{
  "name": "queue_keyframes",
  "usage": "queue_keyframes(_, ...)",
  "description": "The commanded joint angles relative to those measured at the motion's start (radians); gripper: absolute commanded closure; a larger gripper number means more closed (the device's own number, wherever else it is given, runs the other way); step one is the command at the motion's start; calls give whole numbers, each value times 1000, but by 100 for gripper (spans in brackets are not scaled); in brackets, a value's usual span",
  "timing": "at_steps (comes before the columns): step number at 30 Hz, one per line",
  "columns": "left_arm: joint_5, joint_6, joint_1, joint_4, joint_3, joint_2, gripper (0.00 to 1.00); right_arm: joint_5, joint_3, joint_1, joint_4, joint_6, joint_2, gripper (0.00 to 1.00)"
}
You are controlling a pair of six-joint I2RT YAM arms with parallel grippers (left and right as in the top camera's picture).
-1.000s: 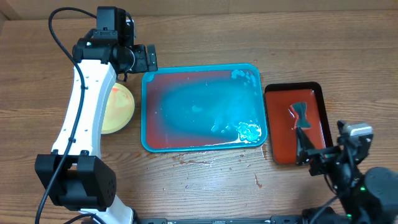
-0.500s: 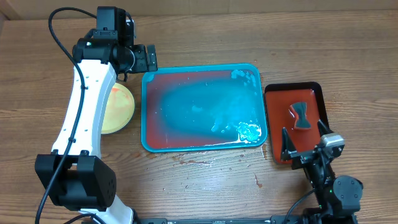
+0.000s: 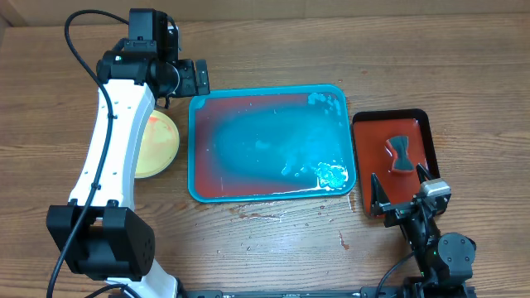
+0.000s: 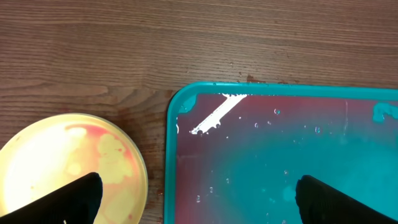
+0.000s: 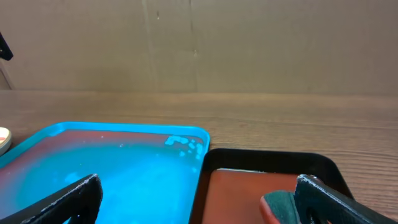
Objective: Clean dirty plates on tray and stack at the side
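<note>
A yellow-green-rimmed plate [image 3: 157,145] with red smears lies on the table left of the turquoise tray [image 3: 273,192]; I cannot tell whether others lie under it, and no light-blue-rimmed plate shows. The tray is wet and reddish and holds no plates. My left gripper [image 3: 195,79] is open and empty, high above the tray's far left corner. In the left wrist view its fingers straddle the plate [image 4: 68,165] and the tray [image 4: 280,155]. My right gripper [image 3: 403,194] is open and empty at the front edge of the dark red tray.
A smaller dark red, black-rimmed tray [image 3: 373,149] stands right of the turquoise tray and holds a dark sponge [image 3: 402,155]. It also shows in the right wrist view [image 5: 249,186], with the sponge [image 5: 277,205] beside my right finger. Red drips mark the table before the tray.
My right arm has come down and slightly left, so its open gripper now stands at the dark red tray's front edge. The left arm, plate and trays have not moved.
</note>
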Motion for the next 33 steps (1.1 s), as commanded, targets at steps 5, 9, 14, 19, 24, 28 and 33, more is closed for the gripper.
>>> queue_keyframes(5, 0, 19, -2, 3, 5, 11, 0, -8, -4, -6, 8, 0, -13, 0)
queue_keyframes(9, 0, 19, -2, 3, 5, 11, 0, -8, -4, -5, 8, 0, -13, 0)
queue_keyframes(14, 0, 19, -2, 3, 5, 11, 0, -8, -4, -5, 8, 0, -13, 0)
queue_keyframes(19, 0, 19, -2, 3, 5, 11, 0, -6, -45, -5, 105, 0, -13, 0)
queue_keyframes(24, 0, 19, -2, 3, 5, 11, 0, -5, -41, -6, 98, 0, -10, 0)
queue_keyframes(28, 0, 19, -2, 3, 5, 11, 0, -4, -42, -8, 98, 0, -10, 0)
queue_keyframes(33, 0, 19, -2, 3, 5, 11, 0, -4, -42, -7, 98, 0, -10, 0)
